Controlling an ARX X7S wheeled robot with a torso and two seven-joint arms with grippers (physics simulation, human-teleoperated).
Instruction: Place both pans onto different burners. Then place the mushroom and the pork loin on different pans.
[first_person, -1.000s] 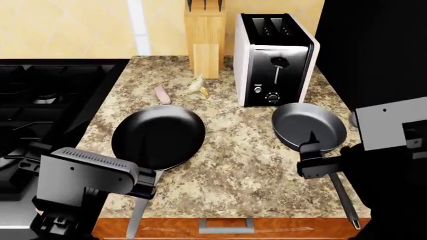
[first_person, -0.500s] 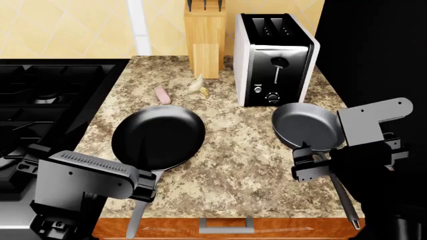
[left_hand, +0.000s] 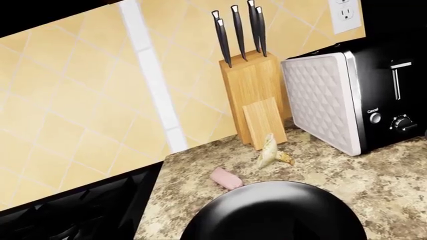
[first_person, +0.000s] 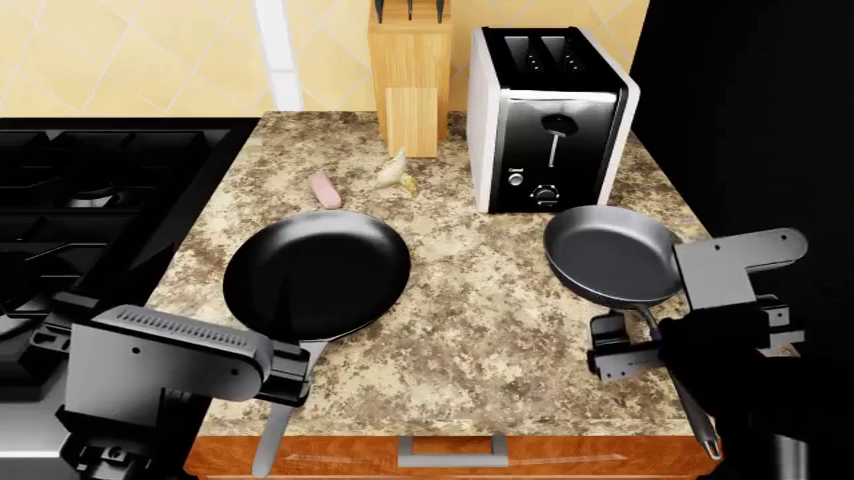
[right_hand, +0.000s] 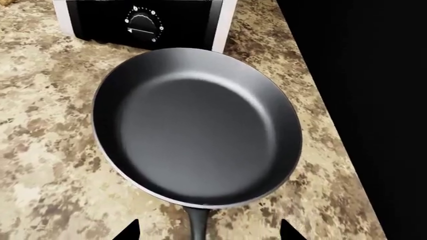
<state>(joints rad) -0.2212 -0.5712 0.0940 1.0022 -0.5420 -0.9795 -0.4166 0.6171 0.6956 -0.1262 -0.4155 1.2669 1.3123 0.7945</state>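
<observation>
The matte black pan (first_person: 316, 275) lies on the counter, its silver-grey handle (first_person: 283, 425) pointing to the front edge. My left gripper (first_person: 287, 372) hovers over that handle; its jaws are hidden. The left wrist view shows this pan (left_hand: 280, 212), the pink pork loin (left_hand: 227, 178) and the mushroom (left_hand: 270, 152) behind it. The glossy grey pan (first_person: 614, 255) sits right of it. My right gripper (first_person: 622, 350) is open, its fingertips (right_hand: 130, 231) wide on either side of the thin dark handle (right_hand: 198, 225). The stove's burner (first_person: 91, 195) is at the left.
A toaster (first_person: 550, 115) and a wooden knife block (first_person: 410, 85) stand at the back of the counter. The pork loin (first_person: 323, 188) and mushroom (first_person: 391, 172) lie between the black pan and the knife block. A black wall (first_person: 747, 110) borders the counter's right side.
My right arm has dropped lower and drawn back toward the counter's front, along the grey pan's handle. My left arm has shifted only slightly. Both pans have stayed put.
</observation>
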